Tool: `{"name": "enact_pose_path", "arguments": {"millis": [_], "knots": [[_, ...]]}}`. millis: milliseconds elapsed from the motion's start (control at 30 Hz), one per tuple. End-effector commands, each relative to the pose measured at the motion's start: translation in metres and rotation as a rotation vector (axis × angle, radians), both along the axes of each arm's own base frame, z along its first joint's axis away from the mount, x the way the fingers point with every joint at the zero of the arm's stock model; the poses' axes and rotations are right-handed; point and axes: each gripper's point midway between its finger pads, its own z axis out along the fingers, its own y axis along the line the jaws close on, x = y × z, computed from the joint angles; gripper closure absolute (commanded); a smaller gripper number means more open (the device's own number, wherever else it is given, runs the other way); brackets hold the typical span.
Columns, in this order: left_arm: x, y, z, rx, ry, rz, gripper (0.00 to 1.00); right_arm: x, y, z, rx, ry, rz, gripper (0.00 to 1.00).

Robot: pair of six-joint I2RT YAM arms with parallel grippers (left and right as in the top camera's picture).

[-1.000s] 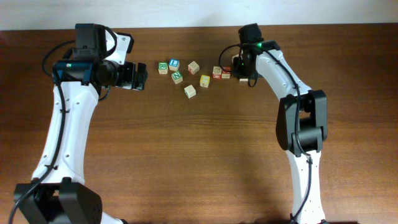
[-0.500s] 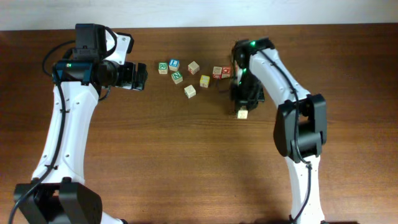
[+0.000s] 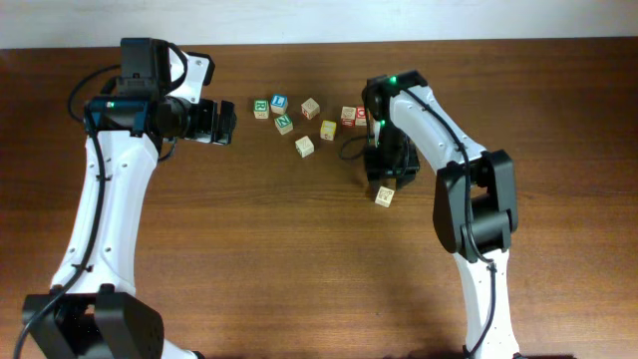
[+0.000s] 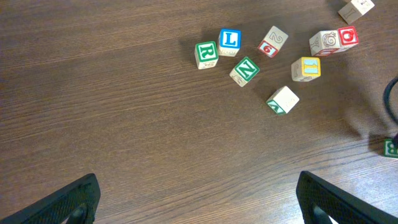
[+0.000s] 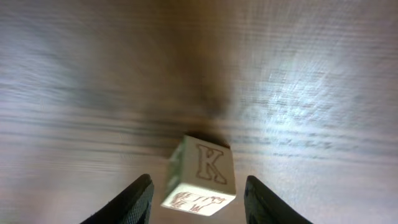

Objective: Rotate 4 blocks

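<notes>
Both my hands stand apart: the left hand wide above the worktop, the right hand flanking the K block, which lies just set down on blurred wood. Its fingertips are in frame.

Blur and frame edges are eating into the views

In the right wrist view the table is smearing into blur. The bottom edge is cropping the fingers of the right gripper. In the left wrist view the top edge is clipping a pale block.
</notes>
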Motion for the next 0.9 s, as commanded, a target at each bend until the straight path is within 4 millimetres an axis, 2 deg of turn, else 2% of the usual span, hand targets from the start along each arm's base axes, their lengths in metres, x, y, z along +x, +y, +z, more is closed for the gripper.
{"name": "enact_pose_path", "arguments": {"millis": [0, 67, 133, 200, 233, 267, 333, 400, 500, 533, 600, 700, 733, 833, 867], "knots": [[0.004, -0.001, 0.008, -0.019, -0.019, 0.006, 0.01, 0.045, 0.025, 0.061, 0.129, -0.209, 0.019, 0.50], [0.004, -0.001, 0.008, -0.019, -0.019, 0.006, 0.01, 0.074, 0.047, 0.087, 0.213, -0.350, 0.026, 0.48], [0.004, -0.001, 0.008, -0.019, -0.019, 0.006, 0.01, 0.096, 0.072, 0.091, 0.264, -0.447, -0.007, 0.48], [0.004, -0.001, 0.008, -0.019, -0.019, 0.006, 0.01, 0.110, 0.103, 0.083, 0.306, -0.517, -0.013, 0.48], [0.004, -0.001, 0.008, -0.019, -0.019, 0.006, 0.01, 0.115, 0.115, 0.074, 0.305, -0.538, -0.028, 0.48], [0.004, -0.001, 0.008, -0.019, -0.019, 0.006, 0.01, 0.118, 0.127, 0.055, 0.258, -0.552, -0.118, 0.47], [0.004, -0.001, 0.008, -0.019, -0.019, 0.006, 0.01, 0.117, 0.145, 0.038, 0.268, -0.547, -0.169, 0.45], [0.004, -0.001, 0.008, -0.019, -0.019, 0.006, 0.01, 0.116, 0.154, 0.024, 0.230, -0.568, -0.214, 0.43], [0.004, -0.001, 0.008, -0.019, -0.019, 0.006, 0.01, 0.114, 0.156, 0.014, 0.187, -0.588, -0.166, 0.43], [0.004, -0.001, 0.008, -0.019, -0.019, 0.006, 0.01, 0.115, 0.157, 0.009, 0.185, -0.592, -0.110, 0.43], [0.004, -0.001, 0.008, -0.019, -0.019, 0.006, 0.01, 0.115, 0.164, 0.000, 0.212, -0.606, 0.130, 0.44], [0.004, -0.001, 0.008, -0.019, -0.019, 0.006, 0.01, 0.107, 0.174, -0.010, 0.264, -0.593, 0.400, 0.44], [0.004, -0.001, 0.008, -0.019, -0.019, 0.006, 0.01, 0.105, 0.177, -0.013, 0.279, -0.588, 0.453, 0.50], [0.004, -0.001, 0.008, -0.019, -0.019, 0.006, 0.01, 0.104, 0.176, -0.015, 0.277, -0.586, 0.481, 0.51], [0.004, -0.001, 0.008, -0.019, -0.019, 0.006, 0.01, 0.104, 0.176, -0.016, 0.276, -0.583, 0.481, 0.57]]}}
